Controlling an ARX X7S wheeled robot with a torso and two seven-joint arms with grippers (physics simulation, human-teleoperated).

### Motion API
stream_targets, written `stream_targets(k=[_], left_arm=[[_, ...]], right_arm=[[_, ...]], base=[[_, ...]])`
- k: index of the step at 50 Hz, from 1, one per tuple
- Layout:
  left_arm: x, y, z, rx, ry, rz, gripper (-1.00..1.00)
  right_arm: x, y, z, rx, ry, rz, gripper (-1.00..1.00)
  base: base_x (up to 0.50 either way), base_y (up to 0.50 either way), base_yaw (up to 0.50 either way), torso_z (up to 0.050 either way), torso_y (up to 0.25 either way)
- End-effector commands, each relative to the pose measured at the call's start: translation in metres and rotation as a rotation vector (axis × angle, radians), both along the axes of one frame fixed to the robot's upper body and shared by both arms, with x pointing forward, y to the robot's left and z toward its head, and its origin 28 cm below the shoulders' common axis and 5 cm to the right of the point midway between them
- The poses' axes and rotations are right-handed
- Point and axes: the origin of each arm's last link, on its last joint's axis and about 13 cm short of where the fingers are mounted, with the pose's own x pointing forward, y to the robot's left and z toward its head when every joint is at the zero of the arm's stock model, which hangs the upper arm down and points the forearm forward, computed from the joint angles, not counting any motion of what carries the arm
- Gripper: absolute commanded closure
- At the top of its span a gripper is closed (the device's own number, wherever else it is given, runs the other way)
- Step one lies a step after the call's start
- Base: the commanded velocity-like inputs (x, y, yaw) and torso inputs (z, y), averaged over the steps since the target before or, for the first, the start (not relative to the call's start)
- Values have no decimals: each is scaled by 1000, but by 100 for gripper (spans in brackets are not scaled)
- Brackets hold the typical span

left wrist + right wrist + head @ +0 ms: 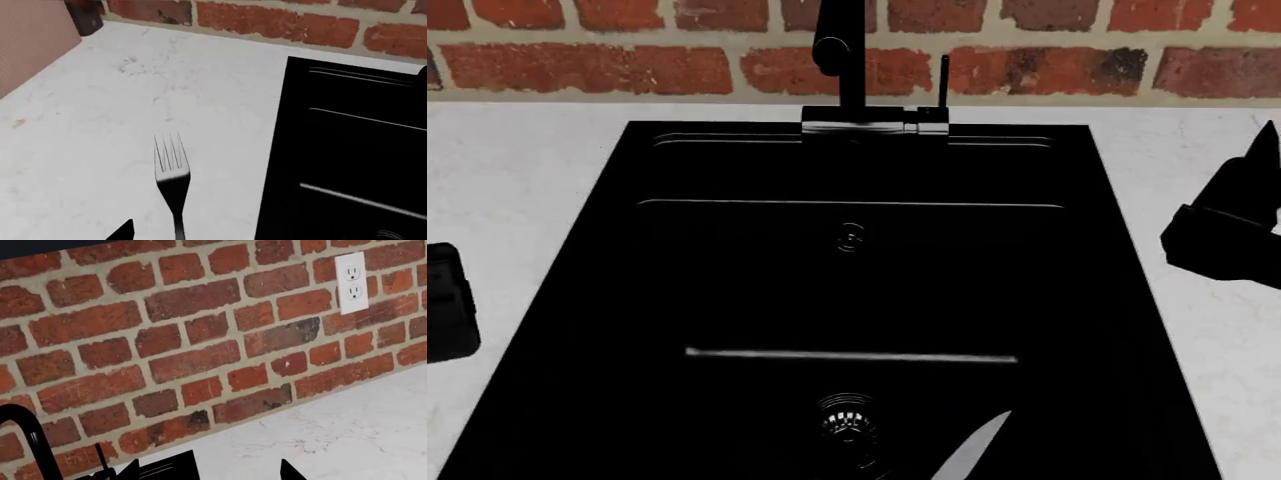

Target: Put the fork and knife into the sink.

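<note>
Silver tines of the fork [171,172] are lying on the counter beside the sink [1121,300], where the knife [972,452] is already resting, awaiting the left gripper [123,231], whose jaw state I cannot tell.

The fork [172,180] lies flat on the white surface, tines up-frame, beside the black sink [587,300]; the knife [968,455] blade rests inside, lower centre, near the drain.

Our head view looks steeply down into the sink [587,330], close in, brick wall [627,60] along its top. Our left wrist view hangs low over the tabletop [100,100] beside that sink. Our right wrist view faces the wall, sharing the faucet [23,435].
</note>
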Motion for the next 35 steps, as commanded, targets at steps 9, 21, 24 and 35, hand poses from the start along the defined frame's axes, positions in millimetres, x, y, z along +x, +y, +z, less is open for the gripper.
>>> stream_targets(k=[9, 21, 24, 35], left_arm=[[20, 23, -8, -92, 70, 169, -100], [35, 31, -16, -85, 87, 212, -100], [38, 34, -16, -84, 85, 224, -100], [45, 32, -29, -83, 135, 189, -100]], right_arm=[[3, 0, -10, 23, 13, 8, -100], [2, 0, -11, 26, 16, 3, -100], [3, 0, -12, 26, 17, 3, -100], [3, 1, -12, 25, 19, 7, -100]], base=[[0, 0, 0, 0, 0], [0, 0, 0, 0, 0], [0, 0, 0, 0, 0], [0, 0, 0, 0, 0]])
